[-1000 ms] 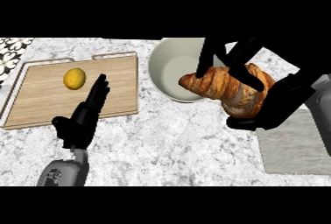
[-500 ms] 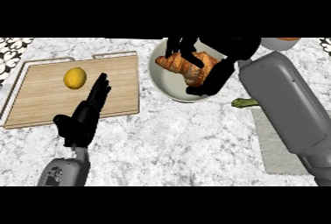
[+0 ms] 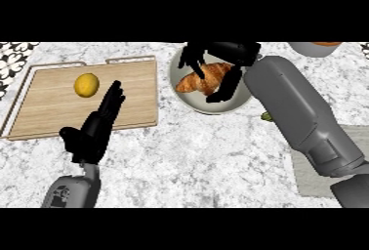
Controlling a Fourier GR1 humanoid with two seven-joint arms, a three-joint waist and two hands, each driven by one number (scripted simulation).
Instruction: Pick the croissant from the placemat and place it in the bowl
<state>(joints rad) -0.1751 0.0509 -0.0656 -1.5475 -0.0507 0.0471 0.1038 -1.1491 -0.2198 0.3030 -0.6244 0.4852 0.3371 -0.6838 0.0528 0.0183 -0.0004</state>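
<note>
Head view: right hand [image 3: 220, 63] curls round flaky croissant [image 3: 204, 78] over round bowl [image 3: 189, 100].

Bright, even light from above, no glare on the marble bench [image 3: 202, 146], no distinct shadow inside the bowl [image 3: 189, 93] under the right hand [image 3: 216, 53], no visible shadow beneath the left hand [image 3: 93, 132], no edge distortion.

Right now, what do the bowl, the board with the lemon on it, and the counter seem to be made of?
The bowl looks like glazed ceramic: plain off-white with a smooth rim, though plastic is possible. The board looks like light unvarnished wood, with visible grain and a raised edge. The counter looks like polished marble or similar stone, white with grey veining.
</note>
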